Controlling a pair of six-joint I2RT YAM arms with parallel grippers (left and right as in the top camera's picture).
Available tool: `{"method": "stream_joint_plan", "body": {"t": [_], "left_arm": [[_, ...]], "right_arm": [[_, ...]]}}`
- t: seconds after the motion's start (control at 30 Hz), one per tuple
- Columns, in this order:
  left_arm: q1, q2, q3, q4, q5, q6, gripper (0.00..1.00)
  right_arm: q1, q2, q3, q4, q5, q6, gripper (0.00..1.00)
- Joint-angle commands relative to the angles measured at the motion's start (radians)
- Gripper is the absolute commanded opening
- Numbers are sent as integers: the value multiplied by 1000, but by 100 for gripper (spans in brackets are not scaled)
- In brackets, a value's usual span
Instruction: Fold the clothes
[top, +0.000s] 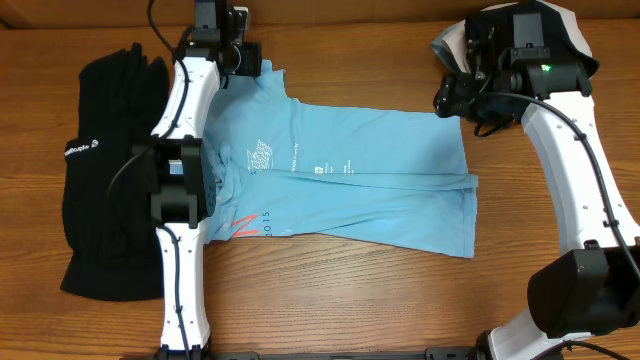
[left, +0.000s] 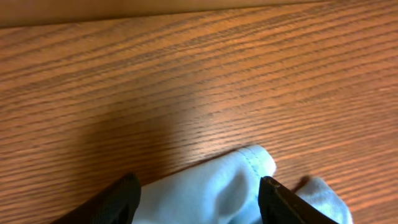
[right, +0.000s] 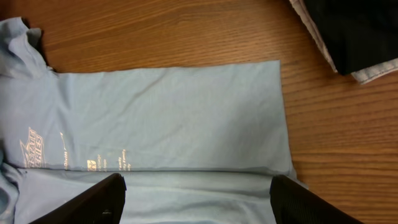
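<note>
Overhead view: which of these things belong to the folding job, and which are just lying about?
Job:
- light blue T-shirt, lying flat
- black garment, heaped left of it
- left claw, open astride a fold of the shirt

Lying about:
- dark and pale fabric bundle at the far right, under the right arm; I cannot tell what it is

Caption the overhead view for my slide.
Light blue T-shirt lies partly folded on the wooden table, black garment heaped beside the left arm.
</note>
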Motion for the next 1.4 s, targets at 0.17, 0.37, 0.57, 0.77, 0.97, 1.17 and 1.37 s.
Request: {"method": "stream_joint_plan", "body": {"t": [0.17,0.37,0.57,0.77,0.97,1.17,1.37], "left_arm": [[-12,35,-11,27,-43,-15,59],[-12,69,-11,27,-44,-15,55],[-12,80,-11,29,-43,-16,43],[-10,76,-7,-1,-44,-48,4],[14,70,53,-96,-43,-140,4],[20,53,219,-303,-40,-150,4],[20,34,418,-512,-40,-150,4]], "right_arm": [[4,5,-4,13,5,-3,77],[4,5,-4,13,5,-3,77],[4,5,-4,16,5,-3,77],[13,5,-4,45,52,-24,71],[26,5,-4,120,140,-27,65],[26,28,-4,200,186,-42,59],[26,117,-4,280,189,-63,59]]}}
